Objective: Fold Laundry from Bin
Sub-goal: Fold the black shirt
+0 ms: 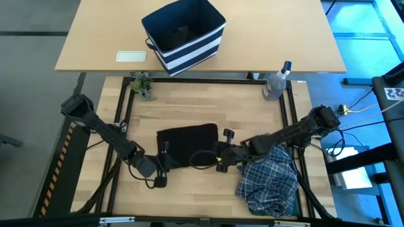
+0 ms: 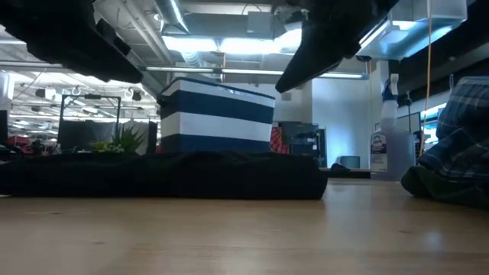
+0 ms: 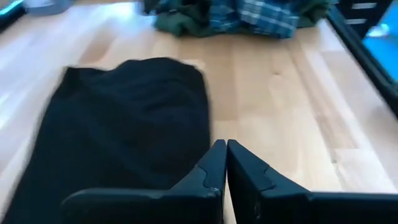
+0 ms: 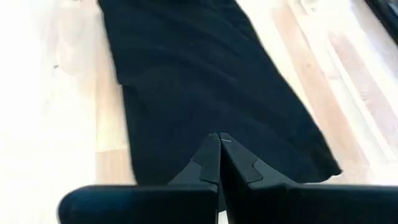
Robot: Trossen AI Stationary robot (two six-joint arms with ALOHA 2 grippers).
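Black garment (image 1: pixel 187 145) lies flat mid-bench, both my grippers pressed together and empty, left gripper (image 3: pixel 225 163) at its near left edge, right gripper (image 4: pixel 219 155) at its right edge; I'd open wide, pinch corners level, then fold evenly.

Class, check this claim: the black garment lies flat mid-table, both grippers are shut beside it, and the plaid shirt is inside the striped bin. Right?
Not quite. The plaid shirt is not in the bin; the high view shows it heaped on the table near the right gripper. The black garment does lie flat, and the left gripper is shut too.
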